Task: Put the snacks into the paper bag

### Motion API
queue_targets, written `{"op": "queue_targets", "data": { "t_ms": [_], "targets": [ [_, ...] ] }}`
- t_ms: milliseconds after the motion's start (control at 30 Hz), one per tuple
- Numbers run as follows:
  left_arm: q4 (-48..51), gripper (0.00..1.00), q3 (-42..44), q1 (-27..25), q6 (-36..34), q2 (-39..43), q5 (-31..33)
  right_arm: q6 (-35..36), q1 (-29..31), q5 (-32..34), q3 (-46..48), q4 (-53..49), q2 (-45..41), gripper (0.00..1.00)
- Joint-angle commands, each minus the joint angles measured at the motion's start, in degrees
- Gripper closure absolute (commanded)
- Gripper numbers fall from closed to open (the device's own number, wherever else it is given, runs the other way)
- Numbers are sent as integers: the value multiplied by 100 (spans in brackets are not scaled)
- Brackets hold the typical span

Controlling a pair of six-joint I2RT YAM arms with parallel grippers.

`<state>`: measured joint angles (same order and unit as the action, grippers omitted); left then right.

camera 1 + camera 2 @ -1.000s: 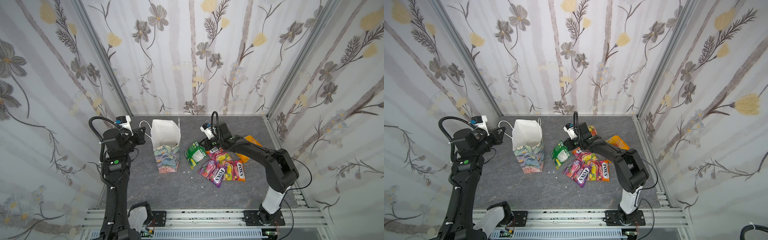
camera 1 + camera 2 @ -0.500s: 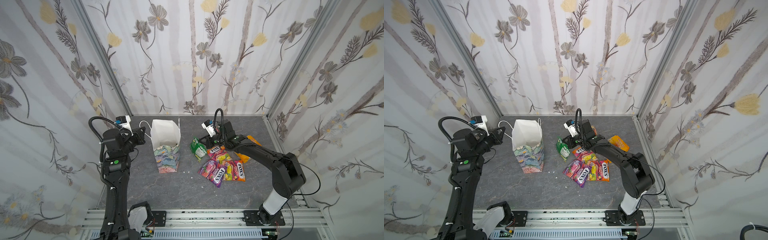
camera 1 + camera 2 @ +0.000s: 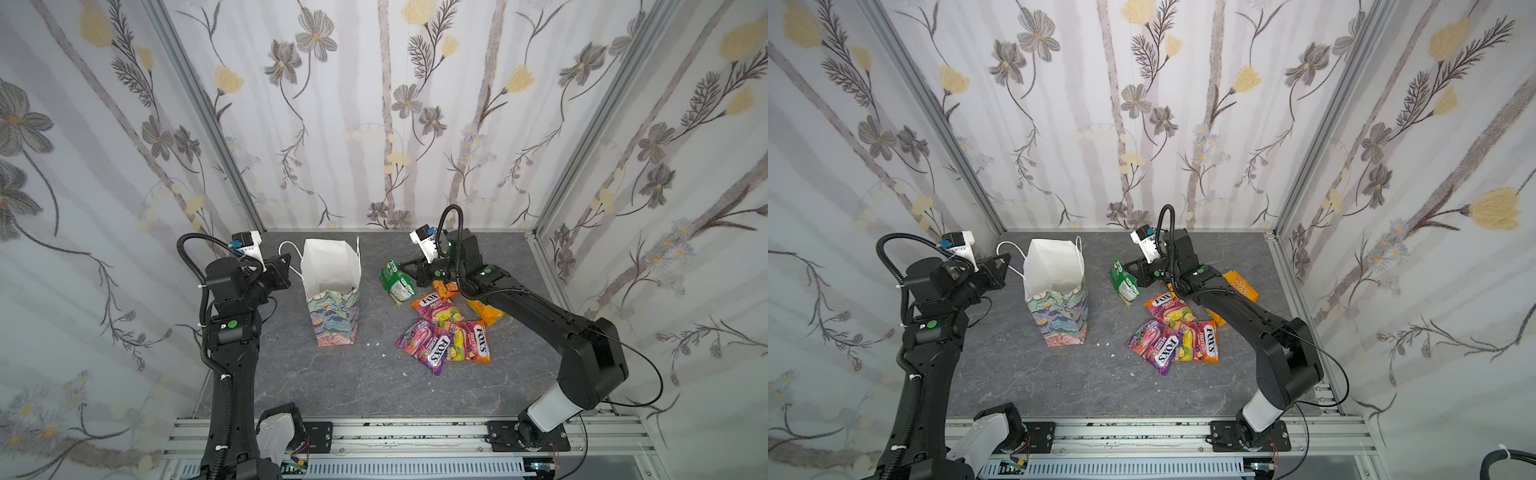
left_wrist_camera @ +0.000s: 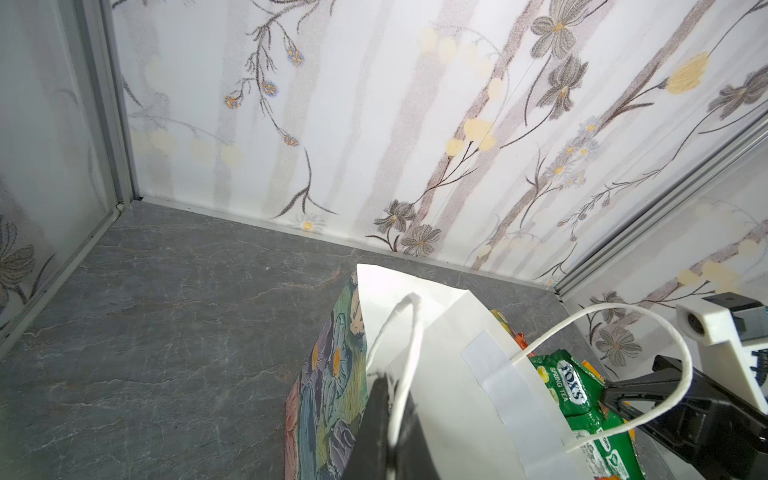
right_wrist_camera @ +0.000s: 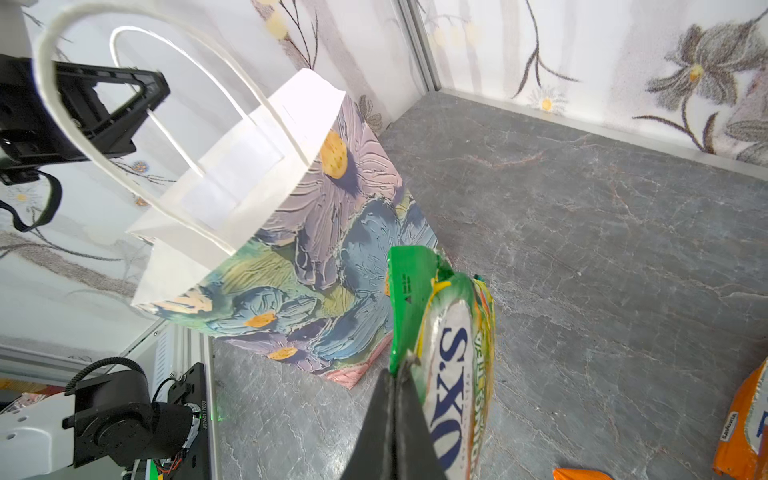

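The paper bag [image 3: 334, 316] [image 3: 1059, 316] stands upright left of centre with its mouth open. My left gripper [image 3: 286, 266] [image 4: 390, 401] is shut on its white cord handle [image 4: 409, 357] at the bag's left side. My right gripper [image 3: 409, 272] [image 3: 1136, 272] [image 5: 401, 370] is shut on the edge of a green FOX'S pouch [image 3: 395, 284] [image 5: 449, 332], which hangs off the table just right of the bag [image 5: 316, 232]. The other snacks lie in a pile to the right: an orange FOX'S pouch [image 3: 434, 305], a purple one [image 3: 426, 345], another orange one [image 3: 473, 343] and a plain orange pouch [image 3: 484, 311].
Small white crumbs [image 3: 376, 344] lie on the grey table between the bag and the pile. Patterned walls close in the back and both sides. A metal rail [image 3: 415, 436] runs along the front edge, with both arm bases on it.
My right gripper has lifted the green pouch, which it already held, higher above the table. The left arm and the bag have not moved.
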<state>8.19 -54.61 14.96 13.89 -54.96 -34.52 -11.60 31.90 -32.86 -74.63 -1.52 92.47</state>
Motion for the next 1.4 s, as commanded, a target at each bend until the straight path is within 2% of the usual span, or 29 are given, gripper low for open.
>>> {"op": "queue_targets", "data": {
  "t_ms": [0,433,767,867,1200,1367],
  "targets": [
    [-185,100,12,8,-21,29,-46,-57,-14,-115,-154,414,-260,100],
    [-212,100,29,7,-6,47,-80,-62,-25,-83,-1011,331,-319,100],
    [-220,100,29,6,8,29,-90,-34,20,58,-2013,162,-146,100],
    [-220,100,29,6,13,26,-90,-6,75,81,-2339,52,134,100],
    [-226,100,21,7,17,11,-116,609,534,745,-3370,-692,350,100],
    [-233,100,29,7,26,29,-119,694,758,985,-3766,-762,450,100]
  ]
}}
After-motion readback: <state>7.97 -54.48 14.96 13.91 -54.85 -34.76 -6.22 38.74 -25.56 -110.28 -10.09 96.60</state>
